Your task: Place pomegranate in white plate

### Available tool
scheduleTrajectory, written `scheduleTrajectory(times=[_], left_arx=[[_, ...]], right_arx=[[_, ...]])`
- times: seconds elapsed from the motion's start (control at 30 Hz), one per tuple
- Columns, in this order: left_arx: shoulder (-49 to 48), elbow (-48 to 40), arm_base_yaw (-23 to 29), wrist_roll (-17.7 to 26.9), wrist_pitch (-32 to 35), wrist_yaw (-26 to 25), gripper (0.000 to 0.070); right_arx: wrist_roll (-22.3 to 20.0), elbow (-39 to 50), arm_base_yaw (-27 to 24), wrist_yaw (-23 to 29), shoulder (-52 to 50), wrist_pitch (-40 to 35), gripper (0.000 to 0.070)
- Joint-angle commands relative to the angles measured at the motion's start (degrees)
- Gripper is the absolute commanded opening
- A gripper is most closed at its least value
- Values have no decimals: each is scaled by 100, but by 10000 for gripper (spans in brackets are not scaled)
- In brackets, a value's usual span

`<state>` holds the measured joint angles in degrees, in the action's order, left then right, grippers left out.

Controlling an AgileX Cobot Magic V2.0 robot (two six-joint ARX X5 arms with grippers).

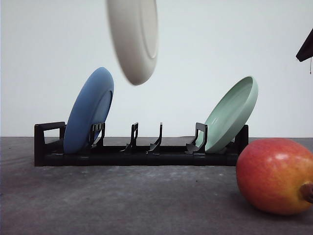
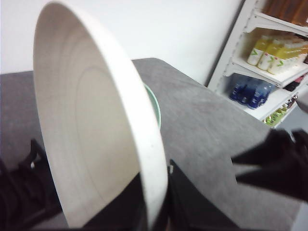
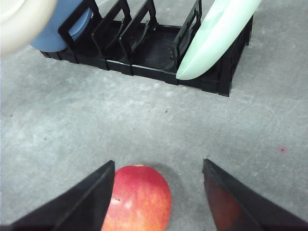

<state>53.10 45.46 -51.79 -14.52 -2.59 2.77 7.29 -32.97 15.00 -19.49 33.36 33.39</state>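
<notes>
placement is not yet done: white plate (image 2: 91,130) is held aloft, clamped by the left end effector (image 2: 161,202), while pomegranate (image 3: 137,197) lies on the counter (image 3: 144,125) below the spread, empty right end effector (image 3: 159,192).

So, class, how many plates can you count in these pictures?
3. The white plate hangs in the air above the rack, held by the left claw. The blue plate stands at the rack's left end, the pale green plate at its right.
</notes>
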Motion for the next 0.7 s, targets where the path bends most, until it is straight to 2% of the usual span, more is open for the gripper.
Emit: scheduleTrajectory(times=[0.0,0.13,0.2,0.27,0.37,0.43,0.57,0.67], left_arx=[[-264,-219,-126,0,41,15,12],[-948,-878,-385,81,-37,261,12],[-1183,-1065,-507,304,-389,383,12],[-1292,-1096,-629,746,-955,393,12],[-1278,-1091,-897,1670,-1753,429,12],[-1175,-1091,-1110,2167,-2045,537,12],[-728,-1091,-1559,3036,-2207,917,11],[-240,-1091,-1823,3470,-2185,1351,11]], right_arx=[[-48,-90,24,-2,17,-31,369],[-50,-90,24,0,17,-31,369],[-48,-90,24,-2,17,-33,369],[-48,-90,24,-2,17,-31,369],[-50,-90,24,0,20,-35,369],[-59,-90,24,-2,22,-31,369],[-70,-90,24,-2,22,-31,369],[-70,-90,24,0,22,-33,369]])
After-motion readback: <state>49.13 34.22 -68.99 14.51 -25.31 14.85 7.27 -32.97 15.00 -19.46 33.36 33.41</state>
